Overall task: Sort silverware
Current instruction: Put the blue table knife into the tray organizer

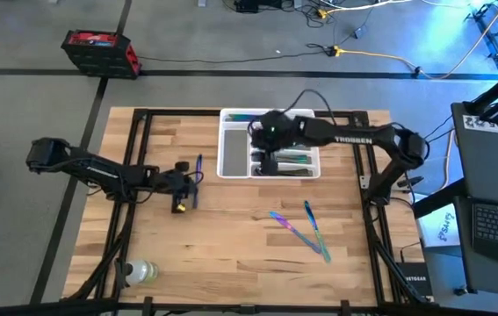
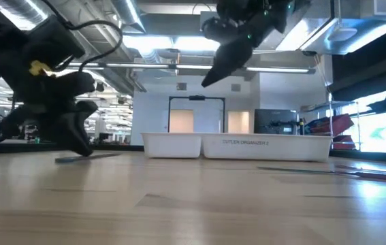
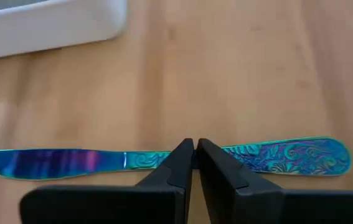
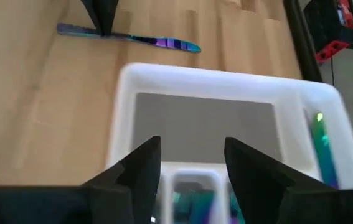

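Your left gripper (image 3: 193,163) is down at the table with its fingers pinched together over the knife (image 3: 164,158), not yet gripping it, about midway along, where the blade meets the patterned handle. The blade runs out to one side of the fingers and the handle to the other, so the balance looks fair. Open the fingers and grip it, then lift slowly and straight up, and watch that neither end dips, because a slim flat piece like this can pivot in a narrow pinch. The tray (image 1: 231,154) lies ahead of that gripper, well apart, with the wide empty compartment on the near side. Your right gripper (image 4: 188,167) hovers above the tray, fingers parted and holding nothing, over the divider between the wide compartment and the narrower slots that already hold silverware. Move it clear before you bring the knife in, or the two arms may crowd each other over the tray. Pick the slot that holds knives, though from here you cannot tell which that is, so check it as you approach. Turn the knife to lie along the slot and lower it close before you release. Two more pieces (image 1: 299,228) lie on the table well away from both grippers, waiting their turn.
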### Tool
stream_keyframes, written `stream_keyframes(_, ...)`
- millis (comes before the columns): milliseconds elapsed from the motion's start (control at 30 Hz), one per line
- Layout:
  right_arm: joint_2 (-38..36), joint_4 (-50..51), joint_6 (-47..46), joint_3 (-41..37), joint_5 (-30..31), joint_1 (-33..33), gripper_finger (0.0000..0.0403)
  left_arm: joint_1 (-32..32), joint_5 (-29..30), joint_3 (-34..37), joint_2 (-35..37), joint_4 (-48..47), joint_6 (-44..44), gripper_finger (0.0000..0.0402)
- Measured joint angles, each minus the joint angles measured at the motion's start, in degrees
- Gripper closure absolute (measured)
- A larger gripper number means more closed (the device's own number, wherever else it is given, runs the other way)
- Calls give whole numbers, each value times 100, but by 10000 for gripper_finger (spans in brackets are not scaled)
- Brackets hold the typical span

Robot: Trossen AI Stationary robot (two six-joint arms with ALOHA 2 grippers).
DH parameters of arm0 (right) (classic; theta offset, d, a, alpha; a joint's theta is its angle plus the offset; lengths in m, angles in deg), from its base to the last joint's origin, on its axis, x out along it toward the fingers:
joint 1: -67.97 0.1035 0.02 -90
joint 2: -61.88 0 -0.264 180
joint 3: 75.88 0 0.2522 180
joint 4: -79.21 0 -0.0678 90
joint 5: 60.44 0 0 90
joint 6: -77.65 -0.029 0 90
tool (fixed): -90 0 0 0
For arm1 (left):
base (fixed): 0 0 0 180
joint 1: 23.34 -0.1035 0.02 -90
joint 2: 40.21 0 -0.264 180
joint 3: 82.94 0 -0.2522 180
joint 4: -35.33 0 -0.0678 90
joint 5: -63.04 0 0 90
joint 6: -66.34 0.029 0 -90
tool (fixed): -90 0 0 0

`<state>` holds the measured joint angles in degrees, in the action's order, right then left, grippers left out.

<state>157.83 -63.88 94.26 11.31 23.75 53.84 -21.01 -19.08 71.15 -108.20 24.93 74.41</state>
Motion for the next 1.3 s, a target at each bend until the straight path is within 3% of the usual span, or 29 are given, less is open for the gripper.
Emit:
stream_keyframes(200,0,-331,-616,0,261,942,243,574,-1352,57,8,562,-233,387)
stream_keyframes(333,0,-863,-701,0,138,1593,243,830,-2672,73,-1,1422,-704,387)
stream_keyframes(400,18,-1134,-701,0,206,1867,243,941,-3002,50,2,1856,-1017,387)
stream_keyframes(500,211,-1539,-738,7,228,2153,243,1070,-2928,58,65,2312,-1330,387)
stream_keyframes(600,636,-1999,-821,7,216,2302,243,1159,-2468,8,292,2402,-1364,387)
stream_keyframes(733,1253,-2413,-1088,4,156,2485,243,1284,-1684,-13,770,1148,-1352,387)
stream_keyframes(867,1658,-2639,-1317,-2,319,2648,243,1373,-1403,-7,1085,-494,-1381,387)
stream_keyframes(933,1798,-2794,-1358,-2,339,2699,243,1392,-1599,-9,1132,-859,-1539,387)
stream_keyframes(1067,2095,-3212,-1369,-2,574,2689,243,1508,-2610,-9,1077,-974,-1764,387)
stream_keyframes(1300,2680,-3758,-1640,216,567,2375,276,1967,-3035,-9,1040,-538,-2334,387)
